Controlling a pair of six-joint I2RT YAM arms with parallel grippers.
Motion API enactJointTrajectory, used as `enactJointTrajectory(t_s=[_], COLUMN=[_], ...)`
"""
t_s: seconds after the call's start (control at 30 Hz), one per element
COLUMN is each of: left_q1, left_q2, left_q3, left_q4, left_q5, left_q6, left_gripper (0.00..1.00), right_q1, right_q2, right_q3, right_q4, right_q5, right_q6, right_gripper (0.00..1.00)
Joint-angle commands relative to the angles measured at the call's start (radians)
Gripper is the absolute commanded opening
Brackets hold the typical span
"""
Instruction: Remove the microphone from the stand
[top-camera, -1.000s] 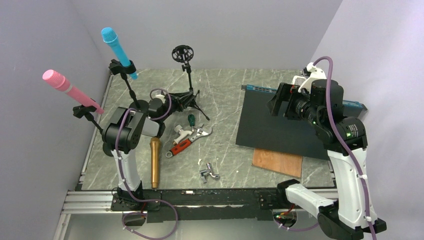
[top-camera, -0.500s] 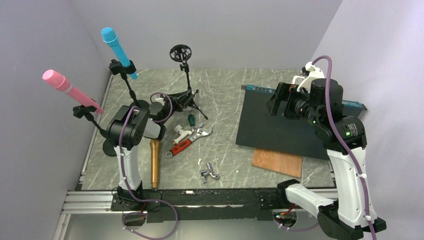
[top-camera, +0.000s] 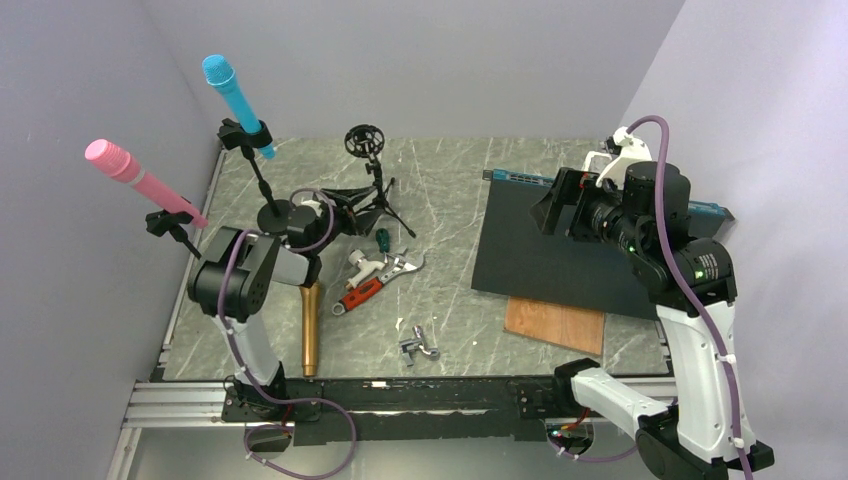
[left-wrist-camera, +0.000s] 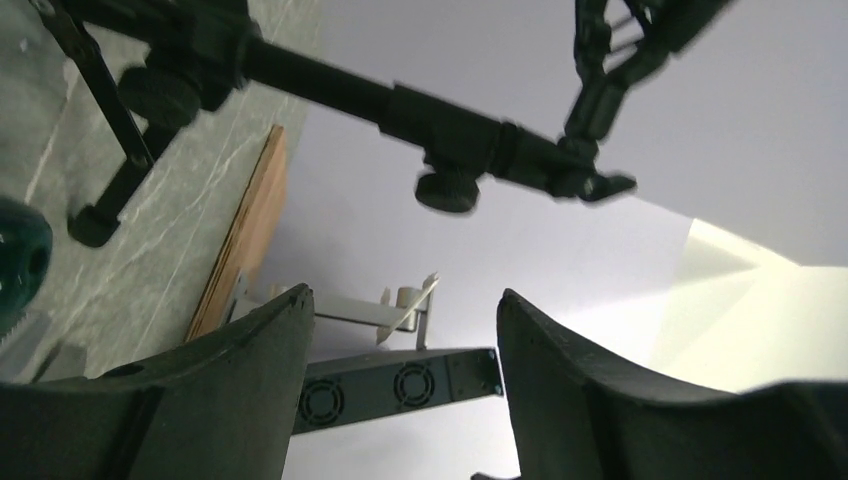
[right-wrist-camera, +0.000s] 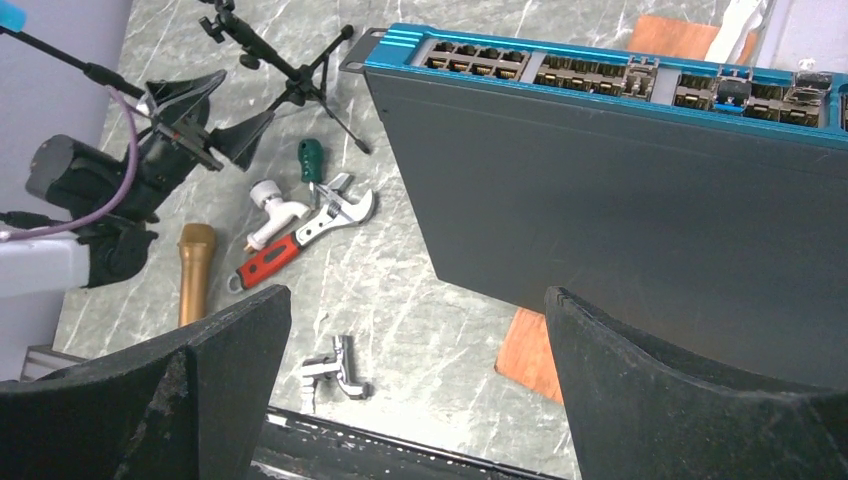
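Observation:
A blue microphone (top-camera: 232, 92) sits in the clip of a tall black stand (top-camera: 262, 185) at the back left. A pink microphone (top-camera: 140, 180) sits in a second stand by the left wall. A gold microphone (top-camera: 310, 325) lies flat on the table. My left gripper (top-camera: 340, 203) is open beside the legs of a small tripod stand (top-camera: 372, 180), whose ring mount (top-camera: 365, 140) holds nothing. In the left wrist view the tripod's pole (left-wrist-camera: 400, 100) runs above my empty left gripper (left-wrist-camera: 400, 330). My right gripper (top-camera: 555, 200) hovers open over the right side.
A dark network switch (top-camera: 560, 255) with a blue front lies at the right on a wooden board (top-camera: 555, 325). A red-handled wrench (top-camera: 370, 285), a green screwdriver (top-camera: 381, 240), a white fitting (top-camera: 362, 262) and a chrome tap part (top-camera: 420, 345) lie mid-table.
My left gripper has opened but has barely shifted. The small tripod stand's ring mount now sits lower in the top view. The right arm has barely moved.

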Motion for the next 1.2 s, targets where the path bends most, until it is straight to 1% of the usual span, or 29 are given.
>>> enactJointTrajectory(t_s=[0.0, 0.1, 0.13, 0.2, 0.23, 0.27, 0.3, 0.33, 0.37, 0.4, 0.47, 0.53, 0.6, 0.7, 0.77, 0.8, 0.9, 0.97, 1.03, 1.17], left_q1=[0.007, 0.008, 0.011, 0.014, 0.007, -0.013, -0.042, -0.086, -0.127, -0.157, -0.187, -0.191, -0.199, -0.227, -0.247, -0.252, -0.250, -0.242, -0.238, -0.229], left_q2=[-0.139, -0.224, -0.257, -0.326, -0.358, -0.387, -0.405, -0.409, -0.399, -0.383, -0.339, -0.285, -0.243, -0.211, -0.187, -0.167, -0.092, -0.053, -0.042, -0.048], left_q3=[-0.046, -0.052, -0.037, 0.057, 0.134, 0.231, 0.332, 0.439, 0.523, 0.585, 0.662, 0.720, 0.775, 0.814, 0.853, 0.875, 0.967, 0.998, 0.985, 0.931], left_q4=[-0.112, -0.245, -0.320, -0.524, -0.655, -0.799, -0.984, -1.146, -1.257, -1.340, -1.385, -1.417, -1.449, -1.471, -1.495, -1.536, -1.665, -1.668, -1.608, -1.463], left_q5=[0.066, 0.089, 0.091, 0.080, 0.061, 0.020, -0.055, -0.162, -0.260, -0.341, -0.437, -0.476, -0.529, -0.659, -0.744, -0.787, -0.842, -0.785, -0.730, -0.676], left_q6=[0.160, 0.274, 0.342, 0.581, 0.737, 0.914, 1.091, 1.251, 1.386, 1.496, 1.605, 1.635, 1.640, 1.618, 1.591, 1.569, 1.469, 1.460, 1.465, 1.469], left_gripper=[0.70, 0.70, 0.70, 0.69, 0.68, 0.69, 0.72, 0.75, 0.78, 0.81, 0.86, 0.86, 0.84, 0.82, 0.85, 0.87, 0.97, 0.97, 0.95, 0.83], right_q1=[0.001, 0.001, 0.002, 0.001, 0.001, 0.001, 0.001, 0.001, 0.002, 0.001, 0.001, 0.002, 0.001, 0.001, 0.000, 0.001, 0.001, 0.000, 0.002, 0.001], right_q2=[-0.004, -0.002, 0.000, 0.003, 0.002, 0.002, -0.001, -0.005, -0.011, -0.015, -0.020, -0.018, -0.009, 0.004, 0.010, 0.014, 0.031, 0.039, 0.047, 0.063], right_q3=[-0.008, -0.014, -0.015, -0.009, -0.008, -0.005, -0.004, -0.004, -0.008, -0.010, -0.009, -0.004, 0.007, 0.021, 0.025, 0.029, 0.034, 0.035, 0.038, 0.043], right_q4=[0.044, 0.051, 0.051, 0.049, 0.047, 0.043, 0.039, 0.034, 0.031, 0.028, 0.023, 0.015, 0.009, 0.000, -0.005, -0.005, -0.008, -0.009, -0.010, -0.014], right_q5=[-0.020, -0.028, -0.030, -0.033, -0.035, -0.033, -0.028, -0.022, -0.016, -0.007, 0.010, 0.022, 0.032, 0.055, 0.071, 0.075, 0.077, 0.077, 0.081, 0.093], right_q6=[0.013, 0.014, 0.015, 0.018, 0.018, 0.018, 0.018, 0.019, 0.020, 0.020, 0.018, 0.015, 0.012, 0.006, 0.000, -0.003, -0.011, -0.012, -0.017, -0.027], right_gripper=[1.00, 1.00, 1.00, 1.00, 1.00, 1.00, 1.00, 1.00, 1.00, 1.00, 1.00, 1.00, 1.00, 1.00, 1.00, 1.00, 1.00, 1.00, 1.00, 1.00])
